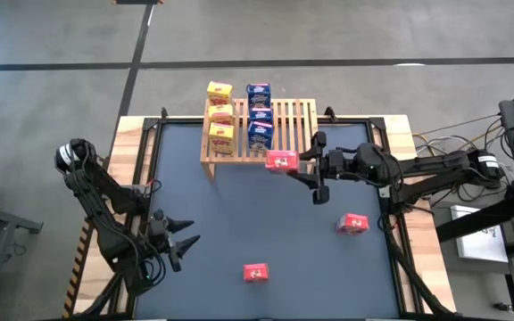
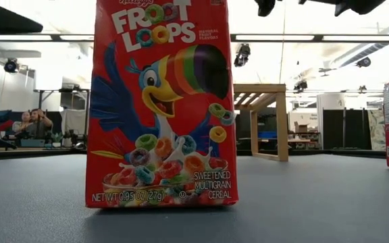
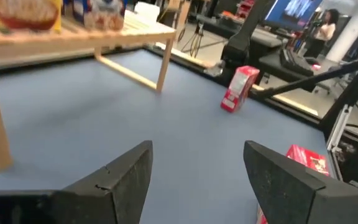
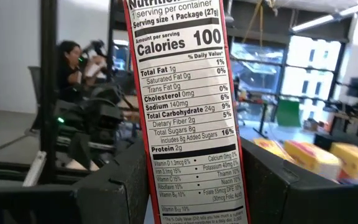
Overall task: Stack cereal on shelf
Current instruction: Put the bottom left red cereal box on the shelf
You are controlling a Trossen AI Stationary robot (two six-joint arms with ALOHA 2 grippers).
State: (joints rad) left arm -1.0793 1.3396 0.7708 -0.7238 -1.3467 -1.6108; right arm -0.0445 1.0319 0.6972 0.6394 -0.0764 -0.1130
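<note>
The wooden slatted shelf [image 1: 288, 125] stands at the table's far edge. On its left part stand a row of three yellow cereal boxes [image 1: 221, 114] and a row of three blue ones [image 1: 260, 113]. My right gripper [image 1: 291, 162] is shut on a red cereal box [image 1: 281, 160] in the air at the shelf's near edge. Two more red boxes stand on the mat, one at the right [image 1: 352, 223] and one near the front edge [image 1: 255, 273]. My left gripper [image 1: 186, 239] hovers open at the near left, with nothing between its fingers [image 3: 126, 180]. My right gripper pinches the red box between its two fingers [image 4: 114, 186], one on each broad face. The narrow nutrition-label side [image 4: 191, 124] faces the wrist. The fingers come about level from the table's right side. The box stands upright in the hold, clear of the table.
The dark mat [image 1: 239, 205] lies bare between the shelf and the two loose red boxes. The shelf's right slats [image 1: 297, 116] carry nothing. Wooden table borders and cables lie at the right [image 1: 435, 143]. People sit in the room beyond the table [image 2: 36, 123].
</note>
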